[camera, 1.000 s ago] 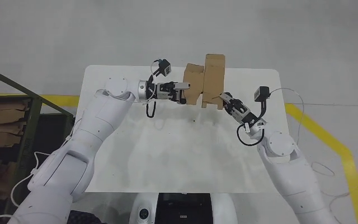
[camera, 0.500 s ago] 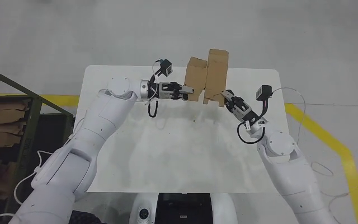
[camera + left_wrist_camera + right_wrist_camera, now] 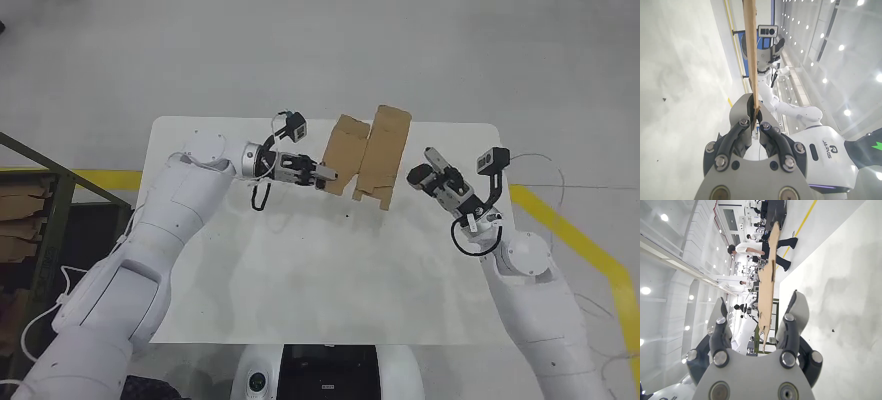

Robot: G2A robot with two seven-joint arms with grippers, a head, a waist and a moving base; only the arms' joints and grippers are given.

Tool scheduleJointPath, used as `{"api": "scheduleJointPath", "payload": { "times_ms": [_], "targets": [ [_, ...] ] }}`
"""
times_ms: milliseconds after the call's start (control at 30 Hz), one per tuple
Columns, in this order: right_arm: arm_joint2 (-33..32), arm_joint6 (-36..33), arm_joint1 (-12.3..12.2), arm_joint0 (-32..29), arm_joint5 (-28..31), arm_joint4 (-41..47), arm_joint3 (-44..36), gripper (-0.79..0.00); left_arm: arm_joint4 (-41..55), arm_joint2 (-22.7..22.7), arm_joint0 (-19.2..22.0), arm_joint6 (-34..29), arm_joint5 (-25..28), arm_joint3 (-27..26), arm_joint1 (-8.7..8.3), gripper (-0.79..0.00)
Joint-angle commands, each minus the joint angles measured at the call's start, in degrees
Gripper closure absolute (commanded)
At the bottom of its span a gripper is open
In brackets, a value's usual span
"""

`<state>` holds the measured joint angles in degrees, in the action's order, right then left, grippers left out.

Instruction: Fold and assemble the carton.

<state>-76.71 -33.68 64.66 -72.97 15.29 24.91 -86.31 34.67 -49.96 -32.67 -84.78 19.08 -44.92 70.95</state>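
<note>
Carton [image 3: 365, 155]: a flat brown blank of two joined panels, held off the table [image 3: 300, 280] near its 12 o'clock edge. Its broad face is toward the top camera and it is not yet folded.
Long axis: each panel runs roughly from 1 to 7 o'clock in the top view. Both wrist views see the sheet edge-on.
Left gripper [image 3: 327, 178]: the fingers are pressed onto the carton's 9 o'clock edge, pinching the board near its lower corner. It is the only hold on the carton.
Right gripper [image 3: 420, 166]: the fingers are spread wide and touch nothing. It sits just beside the carton's 3 o'clock edge.
Key relation: the carton lies at 9 o'clock from the right fingers, with its free edge in line with the gap between them. The right arm is the nearer one to the unheld panel, so a straight advance toward 9 o'clock would probably bring that edge into the gap.
Change: a second ago the right gripper held the carton's 5 o'clock corner. It has since let go and drawn back toward 3 o'clock. The carton has tipped from nearly upright to lying flatter, while the left pinch is new.
</note>
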Motion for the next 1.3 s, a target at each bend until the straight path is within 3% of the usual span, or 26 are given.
{"api": "scheduleJointPath", "payload": {
  "times_ms": [0, 233, 500, 633, 800, 1167, 1267],
  "targets": [
    [-0.05, -2.66, -0.09, 1.0, 0.72, -0.71, 1.81, -0.785, -0.18, 0.16, 0.23, -1.63, -1.2, -0.34, -0.05, 0.0],
    [2.68, -11.06, 0.2, 5.02, 2.55, -0.81, 8.77, -0.785, -2.34, 2.86, -0.44, -3.22, -2.79, -4.54, -1.1, 0.0],
    [3.74, -20.41, 0.26, 8.06, 5.07, 1.52, 13.6, -0.785, 0.54, 9.34, -0.16, -3.22, -2.79, -9.85, -4.14, 0.0],
    [3.54, -23.48, 0.09, 8.93, 5.5, 1.78, 14.88, -0.646, 2.3, 12.2, 0.56, -3.22, -2.78, -11.16, -5.86, 0.0],
    [3.31, -26.53, -0.12, 9.81, 5.5, 2.0, 16.1, -0.385, 4.32, 14.84, 1.52, -3.22, -2.78, -11.91, -7.5, 0.0],
    [4.25, -29.57, -0.2, 10.88, 4.93, 1.99, 17.23, -0.203, 7.36, 18.59, 3.08, -3.22, -2.78, -12.99, -9.44, 0.0],
    [4.55, -29.91, -0.17, 11.06, 4.69, 2.27, 17.46, -0.117, 7.84, 19.14, 3.47, -3.22, -2.78, -12.87, -9.71, 0.0]
  ]
}}
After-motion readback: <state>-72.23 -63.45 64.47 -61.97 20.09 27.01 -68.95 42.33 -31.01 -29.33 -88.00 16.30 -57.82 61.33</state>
